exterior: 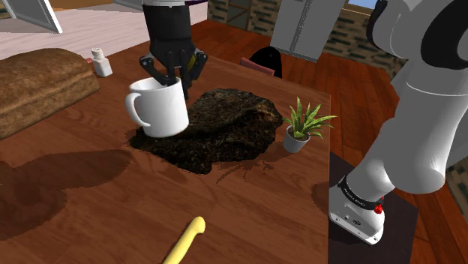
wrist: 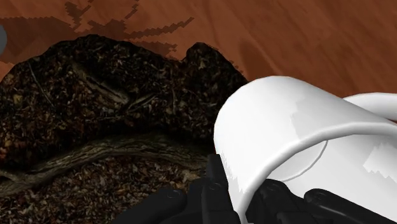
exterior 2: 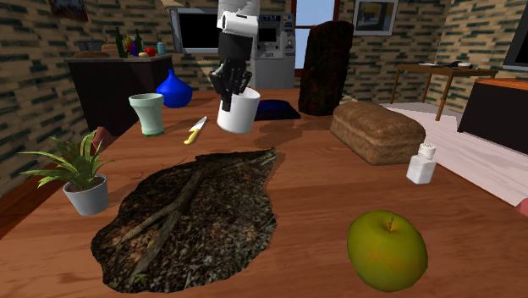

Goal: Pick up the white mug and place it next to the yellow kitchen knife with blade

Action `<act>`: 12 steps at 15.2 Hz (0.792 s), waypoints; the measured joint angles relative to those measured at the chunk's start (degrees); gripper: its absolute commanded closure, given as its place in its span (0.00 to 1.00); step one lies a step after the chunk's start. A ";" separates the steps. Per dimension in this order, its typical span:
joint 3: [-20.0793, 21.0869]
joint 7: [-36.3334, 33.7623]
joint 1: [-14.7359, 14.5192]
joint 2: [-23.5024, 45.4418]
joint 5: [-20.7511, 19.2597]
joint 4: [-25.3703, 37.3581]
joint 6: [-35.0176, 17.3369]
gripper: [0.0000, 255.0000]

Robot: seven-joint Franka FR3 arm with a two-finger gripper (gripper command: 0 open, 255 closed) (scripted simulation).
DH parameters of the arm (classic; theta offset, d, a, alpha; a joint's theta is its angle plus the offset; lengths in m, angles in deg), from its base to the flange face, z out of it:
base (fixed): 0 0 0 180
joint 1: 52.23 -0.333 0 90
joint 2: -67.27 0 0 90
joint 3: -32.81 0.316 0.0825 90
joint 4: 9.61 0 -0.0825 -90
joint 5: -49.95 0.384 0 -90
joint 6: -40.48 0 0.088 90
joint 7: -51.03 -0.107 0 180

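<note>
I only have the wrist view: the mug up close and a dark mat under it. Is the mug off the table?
Observer: Yes. In the shoulder view the mug hangs above the edge of the mat, and the gripper is clasping its rim.
Operator: Where is the knife?
Observer: The knife lies on the bare table beyond the mat. Its yellow handle is at the shoulder view's bottom edge.
</note>
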 measured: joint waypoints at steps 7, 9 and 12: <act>2.97 -8.77 -5.75 -0.95 0.62 -2.22 -2.04 1.00; 3.68 -11.26 -7.70 -0.04 0.26 -1.03 -1.91 1.00; 4.82 -15.03 -10.46 0.38 0.06 -1.02 -2.62 1.00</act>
